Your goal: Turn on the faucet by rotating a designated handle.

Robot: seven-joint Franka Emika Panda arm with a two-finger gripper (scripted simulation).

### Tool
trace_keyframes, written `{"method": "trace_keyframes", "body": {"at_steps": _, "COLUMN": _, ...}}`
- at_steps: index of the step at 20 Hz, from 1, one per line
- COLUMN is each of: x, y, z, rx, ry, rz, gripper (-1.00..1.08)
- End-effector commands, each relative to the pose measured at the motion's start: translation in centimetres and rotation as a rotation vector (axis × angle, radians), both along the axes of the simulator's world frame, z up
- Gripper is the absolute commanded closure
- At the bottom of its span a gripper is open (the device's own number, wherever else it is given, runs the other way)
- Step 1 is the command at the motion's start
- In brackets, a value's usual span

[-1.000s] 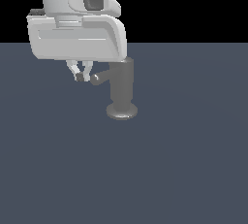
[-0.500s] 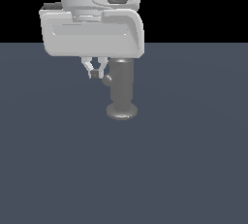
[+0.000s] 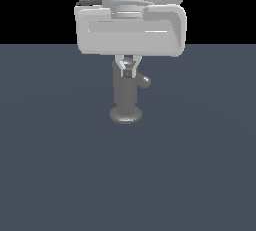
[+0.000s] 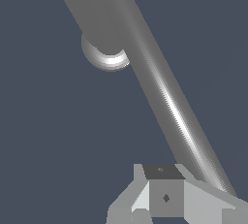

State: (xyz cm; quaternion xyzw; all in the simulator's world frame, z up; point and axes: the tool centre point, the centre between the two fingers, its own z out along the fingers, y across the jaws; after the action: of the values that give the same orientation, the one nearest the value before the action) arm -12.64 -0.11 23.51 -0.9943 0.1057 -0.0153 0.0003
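The faucet [image 3: 125,97] is a dull-grey upright cylinder on a flared disc base, standing on the dark floor at the middle of the exterior view. Its handle [image 3: 144,81], a thin rod with a rounded tip, juts from near the top toward the exterior view's right. My gripper [image 3: 128,72] hangs in front of the cylinder's top, fingers together, holding nothing. In the wrist view the handle [image 4: 174,111] runs as a long shiny rod past my shut fingers [image 4: 157,196], close beside them. The faucet body [image 4: 97,9] shows behind it.
A flat dark grey floor [image 3: 60,175] spreads all around the faucet. The large pale hand body [image 3: 130,30] shows just above the top of the cylinder in the exterior view.
My gripper has moved toward the exterior view's right, from beside the faucet to in front of its top. The handle has swung from the left side round to the right.
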Motion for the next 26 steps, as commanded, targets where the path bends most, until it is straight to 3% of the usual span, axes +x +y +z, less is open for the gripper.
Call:
{"method": "trace_keyframes", "body": {"at_steps": 1, "x": -0.7, "y": -2.6, "z": -1.4, "rx": 0.004, "ry": 0.031, "rz": -0.025, "gripper": 1.08}}
{"method": "trace_keyframes", "body": {"at_steps": 8, "x": -0.9, "y": -5.9, "z": -1.4, "rx": 0.003, "ry": 0.031, "rz": -0.025, "gripper": 1.08}}
{"method": "trace_keyframes", "body": {"at_steps": 9, "x": 0.4, "y": -4.1, "z": 0.2, "rx": -0.004, "ry": -0.012, "rz": 0.007, "gripper": 1.08}}
{"method": "trace_keyframes", "body": {"at_steps": 26, "x": 4.4, "y": -9.9, "z": -0.4, "rx": -0.002, "ry": 0.005, "rz": -0.006, "gripper": 1.08}}
